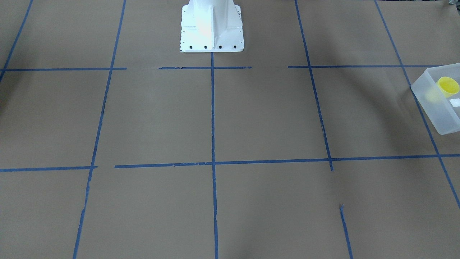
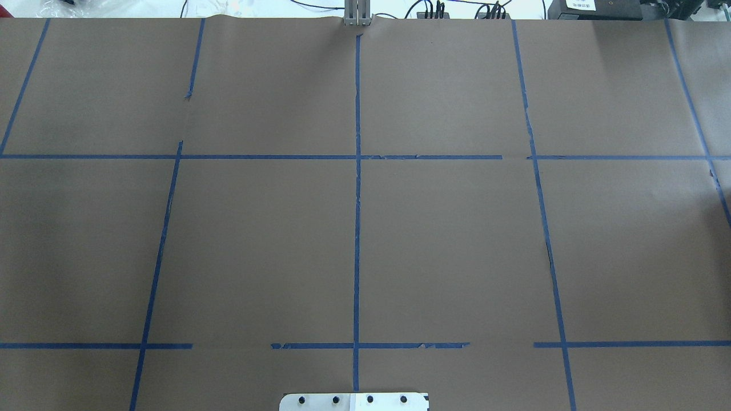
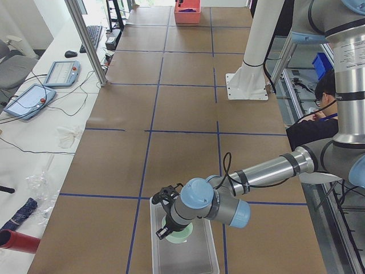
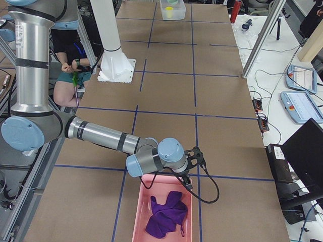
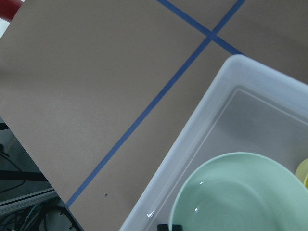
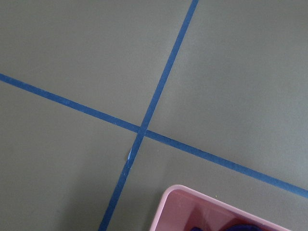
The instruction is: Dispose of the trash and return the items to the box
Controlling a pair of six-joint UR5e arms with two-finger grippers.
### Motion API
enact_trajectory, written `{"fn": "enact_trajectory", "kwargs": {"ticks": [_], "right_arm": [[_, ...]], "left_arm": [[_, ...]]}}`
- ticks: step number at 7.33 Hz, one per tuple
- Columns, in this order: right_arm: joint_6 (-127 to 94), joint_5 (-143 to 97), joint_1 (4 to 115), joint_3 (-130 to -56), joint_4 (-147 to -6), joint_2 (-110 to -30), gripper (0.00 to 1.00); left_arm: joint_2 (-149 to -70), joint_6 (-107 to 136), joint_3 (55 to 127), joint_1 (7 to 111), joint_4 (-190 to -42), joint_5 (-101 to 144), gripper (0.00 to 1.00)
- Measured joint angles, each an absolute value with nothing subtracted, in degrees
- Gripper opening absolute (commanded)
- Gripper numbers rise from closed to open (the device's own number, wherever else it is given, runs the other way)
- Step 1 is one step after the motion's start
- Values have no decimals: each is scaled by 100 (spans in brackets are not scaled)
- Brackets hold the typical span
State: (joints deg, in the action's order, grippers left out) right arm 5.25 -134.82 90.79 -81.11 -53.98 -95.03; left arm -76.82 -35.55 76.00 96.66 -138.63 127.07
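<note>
The frosted-white box [image 1: 435,108] stands at the table's end on my left and holds the yellow cup [image 1: 448,86]. In the exterior left view my left gripper [image 3: 160,213] hangs over the box [image 3: 212,257], holding the mint-green bowl [image 3: 181,233] by its rim. The gripper is shut. The left wrist view shows the bowl [image 5: 240,192] above the box [image 5: 192,125], with the cup's edge [image 5: 304,173] beside it. My right gripper [image 4: 196,166] is over the rim of a pink bin [image 4: 143,201]. I cannot tell its state.
The pink bin holds a purple cloth [image 4: 166,214]; its corner shows in the right wrist view [image 6: 192,202]. The white robot base [image 1: 212,28] stands at mid-table. A seated person [image 3: 325,97] is behind the robot. A metal pole [image 3: 85,40] and tablets stand at the table's far side.
</note>
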Motion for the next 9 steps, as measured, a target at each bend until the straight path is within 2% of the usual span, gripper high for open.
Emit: {"fn": "enact_trajectory", "kwargs": {"ticks": [1,2,3,4,6,7,9], "right_arm": [[527,-13482,9079,-8112,-5397,-9506,100],[527,-13482,9079,-8112,-5397,-9508,100],[526,-13482,9079,-8112,-5396,-9509,100],[515,-13482,9079,-8115,-5398,-9510,100],[416,-13477,9079,-8116,-5409,-9510,100],[210,-13465,9079,-8123,-5414,-9510,100],[-293,-13488,9081,-8162,-5421,-9507,100]], "left_arm": [[-7651,-3425,7327,9655,-14198,12733,19],[-7635,-3361,7189,9645,-14340,12814,47],[-7626,-3325,7120,9633,-14387,12966,86],[-7623,-3304,7093,9623,-14402,13080,100],[-7642,-3122,7239,9611,-14400,13148,100],[-7656,-2634,7587,9592,-14348,13154,100],[-7710,-1376,8889,9426,-13461,13126,100]]}}
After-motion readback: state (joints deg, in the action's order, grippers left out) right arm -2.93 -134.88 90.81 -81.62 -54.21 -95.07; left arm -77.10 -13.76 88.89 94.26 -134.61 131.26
